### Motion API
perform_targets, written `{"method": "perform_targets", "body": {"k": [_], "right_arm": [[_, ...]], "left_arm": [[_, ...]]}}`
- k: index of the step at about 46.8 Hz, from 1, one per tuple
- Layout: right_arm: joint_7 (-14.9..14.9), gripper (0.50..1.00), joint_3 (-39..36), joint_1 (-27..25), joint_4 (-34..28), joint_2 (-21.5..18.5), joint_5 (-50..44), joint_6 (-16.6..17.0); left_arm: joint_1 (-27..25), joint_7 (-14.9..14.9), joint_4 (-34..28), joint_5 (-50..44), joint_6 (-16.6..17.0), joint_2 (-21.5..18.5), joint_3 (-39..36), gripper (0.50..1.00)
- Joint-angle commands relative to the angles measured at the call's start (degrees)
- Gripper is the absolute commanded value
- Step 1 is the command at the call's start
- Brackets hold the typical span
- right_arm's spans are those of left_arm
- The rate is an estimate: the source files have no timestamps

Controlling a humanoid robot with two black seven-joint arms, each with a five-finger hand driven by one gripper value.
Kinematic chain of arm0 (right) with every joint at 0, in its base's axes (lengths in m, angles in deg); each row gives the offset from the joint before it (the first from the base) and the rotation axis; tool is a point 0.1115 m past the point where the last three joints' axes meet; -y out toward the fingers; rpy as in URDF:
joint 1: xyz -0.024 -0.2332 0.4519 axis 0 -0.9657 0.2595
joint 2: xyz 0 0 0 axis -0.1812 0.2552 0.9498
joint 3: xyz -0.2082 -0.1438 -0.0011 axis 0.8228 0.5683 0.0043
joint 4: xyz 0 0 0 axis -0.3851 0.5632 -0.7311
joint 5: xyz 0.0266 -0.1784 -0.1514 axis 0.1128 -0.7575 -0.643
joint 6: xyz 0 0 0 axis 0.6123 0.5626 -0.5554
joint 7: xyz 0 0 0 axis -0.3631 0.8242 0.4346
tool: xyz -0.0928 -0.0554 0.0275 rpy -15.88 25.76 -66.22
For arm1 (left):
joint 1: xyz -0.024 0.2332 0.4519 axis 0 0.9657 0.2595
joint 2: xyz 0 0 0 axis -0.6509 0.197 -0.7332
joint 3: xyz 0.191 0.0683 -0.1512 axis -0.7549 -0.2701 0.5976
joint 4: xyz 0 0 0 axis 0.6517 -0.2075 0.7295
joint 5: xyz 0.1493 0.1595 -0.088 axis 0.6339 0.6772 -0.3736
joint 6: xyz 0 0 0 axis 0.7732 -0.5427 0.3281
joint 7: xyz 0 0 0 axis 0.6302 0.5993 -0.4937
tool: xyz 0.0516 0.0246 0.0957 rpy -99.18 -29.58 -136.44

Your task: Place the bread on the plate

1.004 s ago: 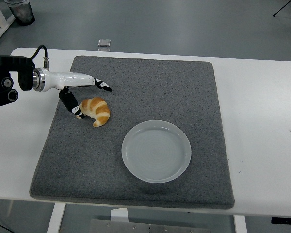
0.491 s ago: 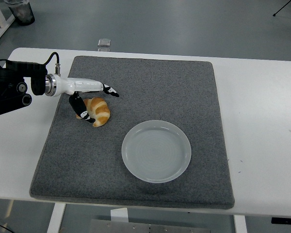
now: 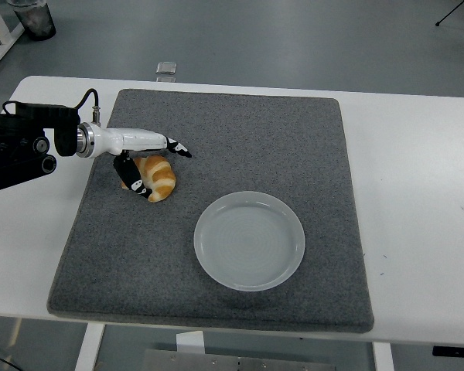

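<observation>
No readable text, labels, brands or numbers anywhere; nothing legible on any item in view.

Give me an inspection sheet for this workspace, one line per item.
Surface: white table with grey mat.
Job's things: bread lying on the mat, left of the plate; the plate holds nothing.
Clutter: nothing seen on the table.
Hands: left hand around the bread, fingers over it and thumb on its near side; right not in view.
Cables: black cable looping at the left wrist.
Surroundings: grey floor, small clear object beyond the far edge.
</observation>
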Motion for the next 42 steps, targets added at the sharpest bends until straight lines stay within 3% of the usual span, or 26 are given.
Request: {"method": "perform_targets", "body": {"k": [1,15,17,21,22,42], "right_arm": [[0.0,0.952,0.0,0.0,0.0,0.0,0.0,0.0],[0.0,0.952,0.0,0.0,0.0,0.0,0.0,0.0],[0.0,0.952,0.0,0.0,0.0,0.0,0.0,0.0],[0.0,0.952,0.0,0.0,0.0,0.0,-0.1,0.0],[0.0,0.952,0.0,0.0,0.0,0.0,0.0,0.0],[0.0,0.952,0.0,0.0,0.0,0.0,0.0,0.0]], "left_arm": [[0.0,0.0,0.0,0.2,0.1,0.2,0.0,0.939],[-0.1,0.0,0.2,4.6,1.2,0.1,0.1,0.787],[-0.1,0.0,0.3,4.6,1.3,0.1,0.1,0.722],[-0.3,-0.1,0.4,4.5,1.4,0.1,0.1,0.517],[-0.4,-0.1,0.5,4.5,1.4,0.1,0.1,0.5],[-1.1,-0.2,1.9,3.9,2.5,0.2,0.9,0.5]]}}
